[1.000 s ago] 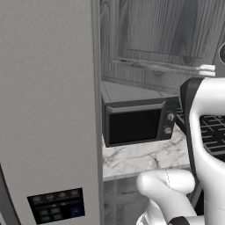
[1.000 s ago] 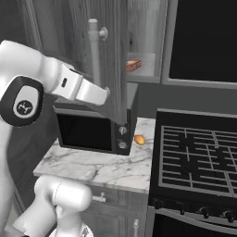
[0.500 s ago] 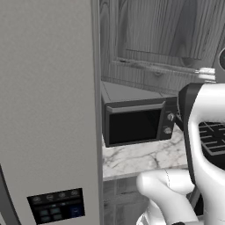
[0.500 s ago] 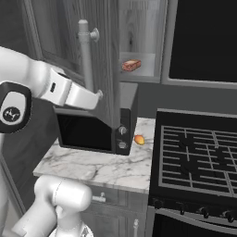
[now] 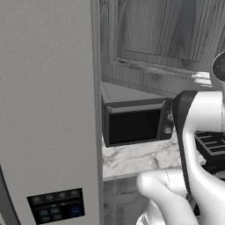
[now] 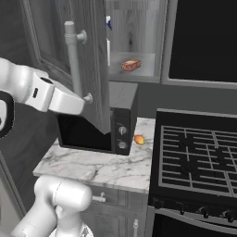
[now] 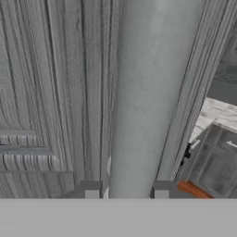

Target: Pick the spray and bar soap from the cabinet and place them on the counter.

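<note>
The cabinet (image 6: 92,51) door stands swung out over the microwave. My gripper (image 6: 83,98) is shut on the lower end of the door's pale bar handle (image 6: 71,55). In the hand view the handle (image 7: 143,92) runs up between my fingertips (image 7: 91,190), with my gripper (image 7: 126,190) closed around it. On the shelf inside lies the orange-brown bar soap (image 6: 131,65). Left of it stands the spray (image 6: 108,44), a pale bottle with a blue top, mostly hidden by the door's edge. The marble counter (image 6: 97,164) lies below.
A black microwave (image 6: 99,127) sits on the counter under the cabinet, with a small orange fruit (image 6: 139,139) beside it. The black stovetop (image 6: 199,148) is to the right. The tall grey fridge (image 5: 48,110) walls off the left, next to the microwave (image 5: 136,125).
The cabinet door has swung further open, drawn by my gripper on its handle. The soap and part of the spray now show more fully inside.
</note>
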